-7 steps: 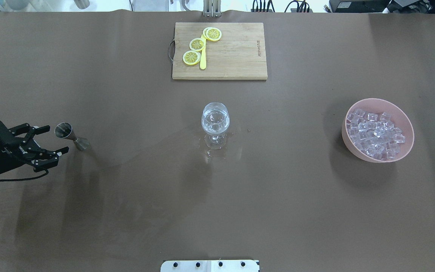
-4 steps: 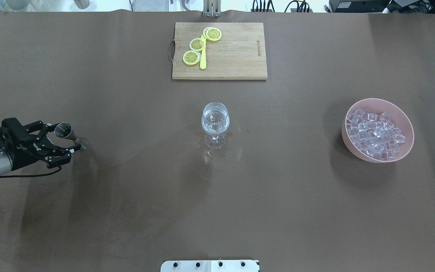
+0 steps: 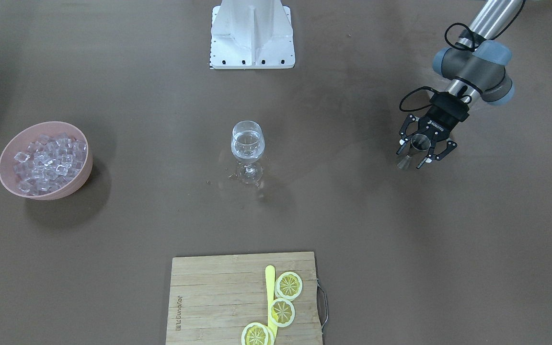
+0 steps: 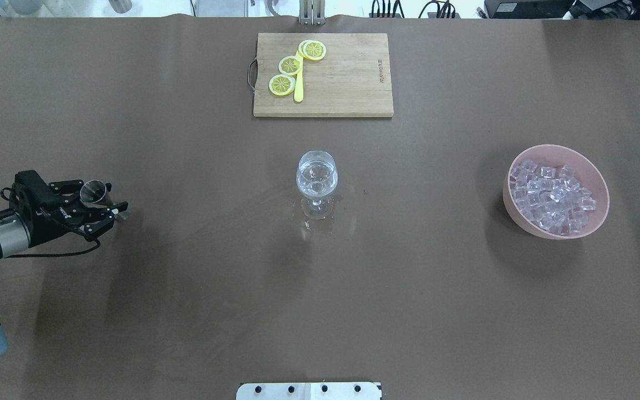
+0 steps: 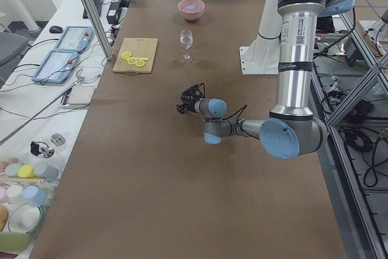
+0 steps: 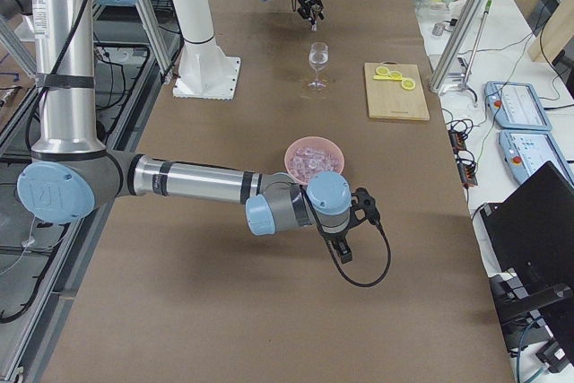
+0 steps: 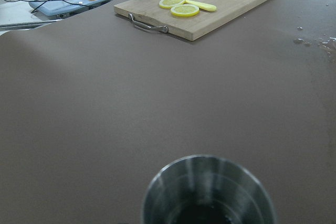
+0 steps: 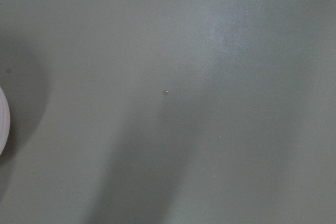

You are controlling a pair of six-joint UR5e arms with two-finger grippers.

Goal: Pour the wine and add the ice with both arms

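Observation:
A wine glass (image 4: 316,179) stands mid-table with clear wine in its bowl; it also shows in the front view (image 3: 247,143). Ice cubes (image 4: 549,194) fill a pink bowl (image 4: 575,153) at the right. A metal jigger (image 4: 93,191) stands at the far left. My left gripper (image 4: 115,198) is open with one finger on each side of the jigger, as the front view (image 3: 412,158) also shows. The jigger's rim (image 7: 209,167) fills the bottom of the left wrist view. My right gripper (image 6: 348,248) shows only in the exterior right view, near the bowl; it is open.
A wooden cutting board (image 4: 342,78) with lemon slices (image 4: 290,65) and a yellow knife lies at the far edge. Spilled drops wet the table around the glass's foot (image 4: 320,222). The white base block (image 3: 252,33) sits at the robot's side.
My left gripper has moved right and forward from beside the jigger until its fingers stand on both sides of it. The jigger, glass and bowl have not moved.

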